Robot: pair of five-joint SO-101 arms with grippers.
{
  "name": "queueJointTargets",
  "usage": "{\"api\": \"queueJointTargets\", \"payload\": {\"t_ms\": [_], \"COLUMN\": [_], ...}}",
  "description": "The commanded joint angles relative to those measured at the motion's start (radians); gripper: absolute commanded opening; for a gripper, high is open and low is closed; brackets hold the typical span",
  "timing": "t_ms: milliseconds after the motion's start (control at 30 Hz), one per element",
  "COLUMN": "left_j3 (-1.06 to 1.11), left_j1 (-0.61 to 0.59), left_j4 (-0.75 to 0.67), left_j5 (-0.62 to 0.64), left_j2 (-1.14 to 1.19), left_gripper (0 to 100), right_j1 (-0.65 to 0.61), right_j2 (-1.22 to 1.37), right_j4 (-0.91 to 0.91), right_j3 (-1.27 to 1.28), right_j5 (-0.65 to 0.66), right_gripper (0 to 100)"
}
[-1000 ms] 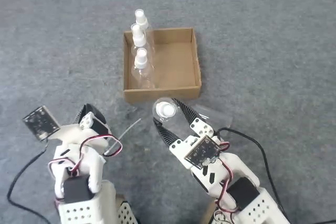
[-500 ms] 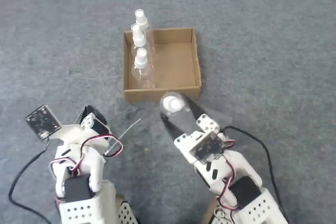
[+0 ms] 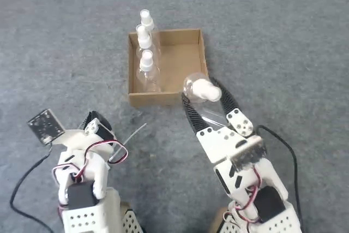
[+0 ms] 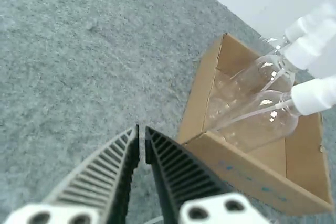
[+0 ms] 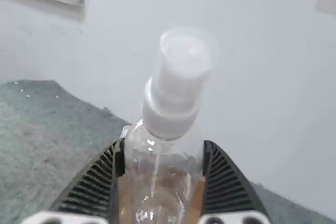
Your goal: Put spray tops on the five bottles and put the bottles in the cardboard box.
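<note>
Here the right gripper [image 3: 202, 92] clamps a clear plastic spray-topped bottle [image 5: 160, 166] over the brown cardboard box's [image 3: 152, 99] near wall. The left gripper [image 4: 142, 129], short of it, is closed, empty.

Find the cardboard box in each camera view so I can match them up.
High view: cardboard box at top centre.
Left wrist view: its corner and front wall just beyond the shut left claw.
Right wrist view: a brown tint through the held bottle, probably the box.
Shared landmark: three capped bottles along one wall.
</note>
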Motion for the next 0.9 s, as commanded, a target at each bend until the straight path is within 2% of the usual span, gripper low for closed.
{"api": "queueJointTargets", "payload": {"t_ms": [0, 267, 633, 867], "left_j3": [-0.013, -0.013, -0.002, 0.039], "left_j1": [-0.006, -0.006, -0.008, -0.008], "left_j4": [-0.006, -0.006, -0.008, -0.089], "left_j5": [-0.008, -0.008, -0.008, -0.008], "left_j2": [-0.014, -0.014, -0.014, -0.014], "left_gripper": [2, 2, 2, 2], "right_j1": [0.012, 0.015, 0.016, 0.042], "right_j2": [0.005, 0.312, 0.777, 1.047], "right_j4": [-0.033, -0.127, -0.410, -0.536], "right_j3": [-0.147, -0.316, -0.451, -0.551], "right_j5": [-0.011, -0.011, -0.014, -0.020], "right_gripper": [0.7, 0.7, 0.7, 0.7]}}
